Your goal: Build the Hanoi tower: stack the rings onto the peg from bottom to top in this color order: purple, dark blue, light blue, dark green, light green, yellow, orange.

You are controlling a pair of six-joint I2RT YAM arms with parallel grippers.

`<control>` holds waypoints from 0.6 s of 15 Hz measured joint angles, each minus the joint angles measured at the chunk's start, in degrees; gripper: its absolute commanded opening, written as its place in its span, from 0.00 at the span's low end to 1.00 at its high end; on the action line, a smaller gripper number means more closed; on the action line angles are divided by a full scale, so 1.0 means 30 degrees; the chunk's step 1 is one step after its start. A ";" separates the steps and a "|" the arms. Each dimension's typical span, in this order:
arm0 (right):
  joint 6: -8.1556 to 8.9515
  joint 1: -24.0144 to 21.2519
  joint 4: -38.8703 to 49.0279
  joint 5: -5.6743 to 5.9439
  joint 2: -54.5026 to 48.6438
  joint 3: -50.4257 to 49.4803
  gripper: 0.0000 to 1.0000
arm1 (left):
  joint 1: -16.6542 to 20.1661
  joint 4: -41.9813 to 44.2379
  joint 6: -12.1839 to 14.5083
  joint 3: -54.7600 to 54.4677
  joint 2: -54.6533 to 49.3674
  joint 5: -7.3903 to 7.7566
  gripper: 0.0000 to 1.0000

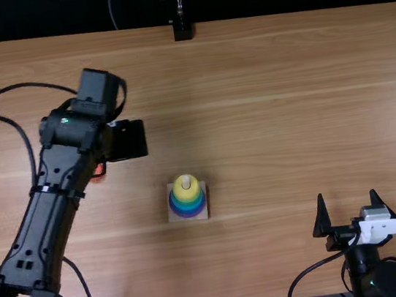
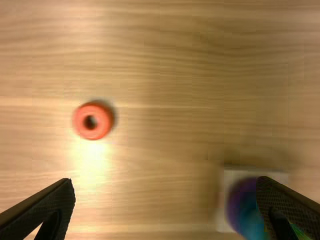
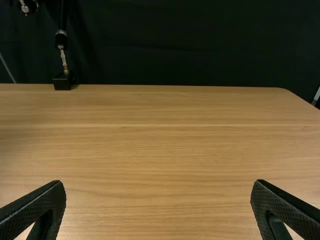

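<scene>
In the top view my left gripper (image 1: 124, 139) hangs over the table's left part, left of and beyond the tower. Most of the orange ring (image 1: 99, 171) is hidden under that arm. A yellow ring (image 1: 179, 189) tops the stack on the peg (image 1: 186, 183), with blue and purple rings below. In the left wrist view the orange ring (image 2: 93, 121) lies flat on the wood, and my left gripper (image 2: 165, 205) is open, one finger overlapping the stack (image 2: 242, 200). My right gripper (image 1: 350, 208) stands at the near right; the right wrist view has the gripper (image 3: 158, 205) open.
The square wooden base (image 1: 198, 213) sits near the table's middle. A black stand (image 1: 182, 31) is at the table's far edge. A black cable (image 1: 89, 289) loops beside the left arm, and another (image 1: 307, 271) runs to the right arm.
</scene>
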 measured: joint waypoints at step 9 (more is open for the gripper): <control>0.0000 0.0000 -0.0007 0.0007 0.0000 0.0000 1.00 | 0.3213 0.4218 0.6033 -0.5144 -0.0357 0.0007 1.00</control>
